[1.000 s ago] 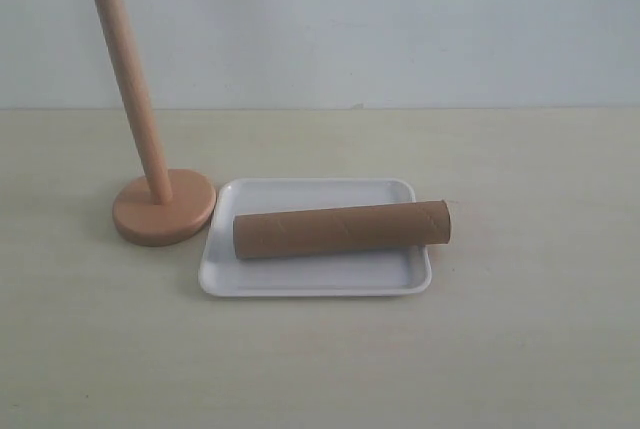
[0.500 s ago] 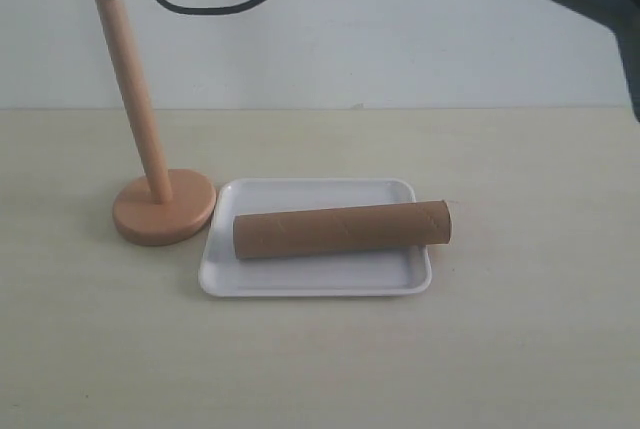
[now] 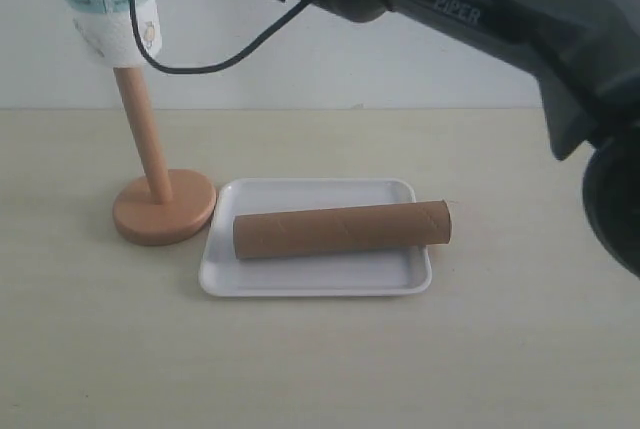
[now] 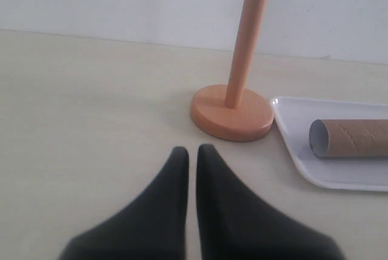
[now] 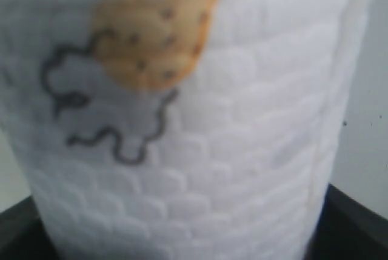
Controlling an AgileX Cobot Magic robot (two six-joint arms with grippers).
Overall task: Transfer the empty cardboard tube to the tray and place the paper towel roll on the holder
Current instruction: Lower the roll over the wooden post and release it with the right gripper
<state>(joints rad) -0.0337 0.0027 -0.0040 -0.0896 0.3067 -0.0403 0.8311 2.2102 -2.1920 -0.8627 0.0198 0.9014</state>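
Observation:
The paper towel roll [image 3: 105, 9] hangs upright at the top left, its lower end threaded over the top of the holder's dowel [image 3: 148, 149]. My right arm [image 3: 470, 9] reaches across to it from the right. In the right wrist view the roll [image 5: 194, 120] fills the picture, with only dark fingers [image 5: 350, 226] showing at its sides. The empty cardboard tube [image 3: 342, 229] lies lengthwise in the tray [image 3: 310, 285]. My left gripper [image 4: 191, 151] is shut and empty, low over the table, short of the holder base [image 4: 233, 114]. It does not show in the exterior view.
A black cable [image 3: 200, 67] loops down from the right arm beside the roll. A white wall stands behind the table. The tray [image 4: 291, 120] with the tube's end [image 4: 348, 137] sits beside the holder base.
The right arm has come into view from the upper right. The paper towel roll has come down over the top of the dowel. Tube, tray and holder have not moved.

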